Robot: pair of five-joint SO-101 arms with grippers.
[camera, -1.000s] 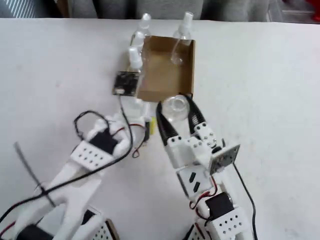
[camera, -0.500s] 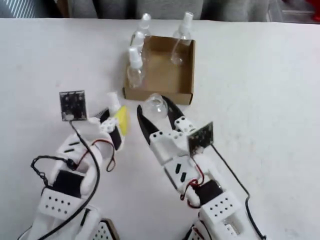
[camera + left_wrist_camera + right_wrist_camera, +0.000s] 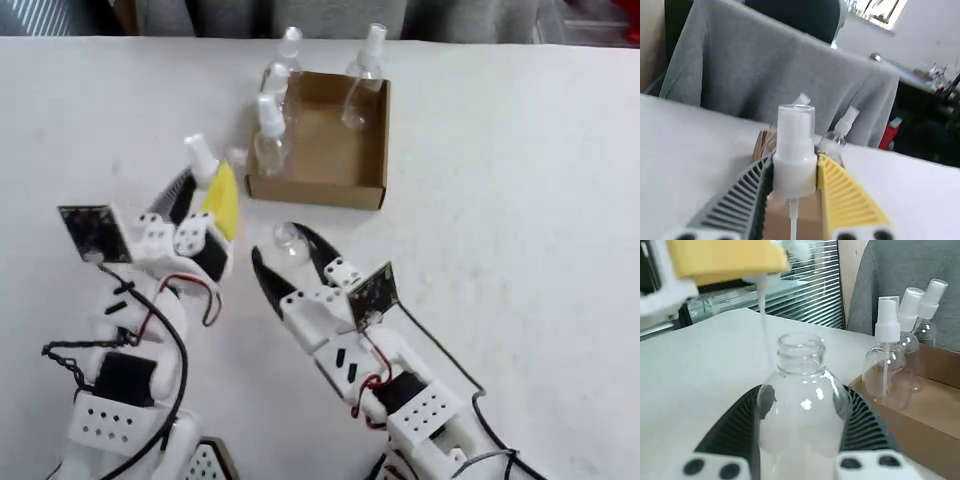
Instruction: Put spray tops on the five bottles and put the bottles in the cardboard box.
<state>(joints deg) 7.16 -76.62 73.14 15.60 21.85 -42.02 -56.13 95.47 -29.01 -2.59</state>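
Observation:
My right gripper [image 3: 287,258] is shut on a clear bottle [image 3: 801,399] with an uncapped neck, held upright just in front of the cardboard box [image 3: 325,190]. My left gripper [image 3: 203,180] is shut on a white spray top [image 3: 794,152], its thin tube [image 3: 766,325] hanging down to the left of the bottle's mouth. In the right wrist view the yellow finger [image 3: 725,259] hangs above and left of the bottle. Several capped bottles [image 3: 270,128] stand in the box [image 3: 930,405] and behind it.
The box sits at the table's far middle. Open white tabletop [image 3: 520,200] lies to the right and far left. A chair draped with grey cloth [image 3: 765,65] stands behind the table.
The right gripper has drawn back from the box with the bottle, toward the front left. The left gripper has lifted away from the box's left side and now holds the spray top.

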